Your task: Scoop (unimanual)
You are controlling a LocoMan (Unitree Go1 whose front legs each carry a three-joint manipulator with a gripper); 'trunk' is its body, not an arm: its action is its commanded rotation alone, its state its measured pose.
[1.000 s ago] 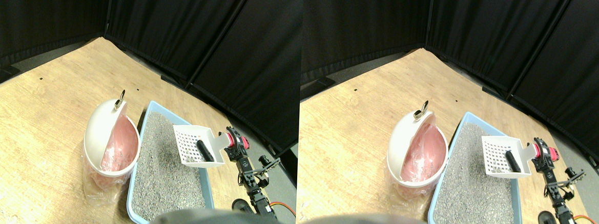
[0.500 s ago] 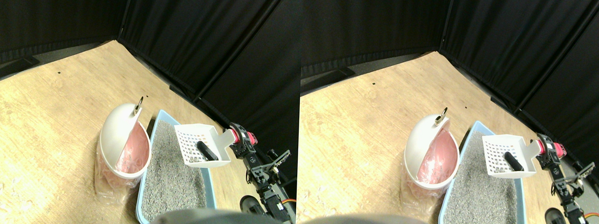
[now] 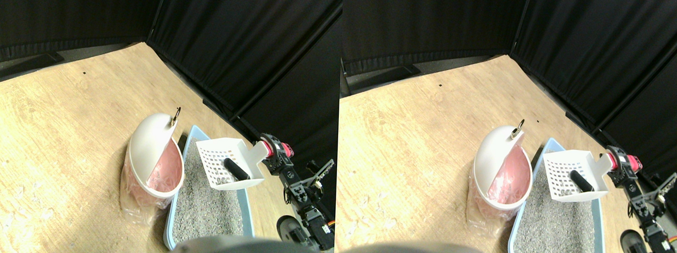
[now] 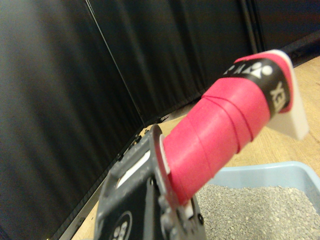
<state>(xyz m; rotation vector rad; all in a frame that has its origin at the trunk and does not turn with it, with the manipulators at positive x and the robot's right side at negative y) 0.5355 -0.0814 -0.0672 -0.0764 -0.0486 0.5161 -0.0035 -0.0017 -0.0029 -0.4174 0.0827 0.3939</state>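
Pink-wrapped handle (image 4: 215, 127) clamped in the right gripper (image 3: 272, 154), mid-right. The white slotted scoop (image 3: 227, 164) still carries the dark lump (image 3: 236, 170) over the blue tray's (image 3: 247, 198) grey granules, nearer the domed bin (image 3: 151, 156) than before.

Whole stereo picture shifted across three frames: camera moved, swinging view, more floor (image 3: 55, 111) visible at left now. Scoop (image 3: 228, 164) carried closer to bin (image 3: 153, 157) than a second ago, gap between them narrower, scoop now over near-bin part of litter tray (image 3: 179, 237). Dark lump (image 3: 235, 169) sits in same spot inside scoop. Right gripper (image 3: 272, 152) moved along with scoop.
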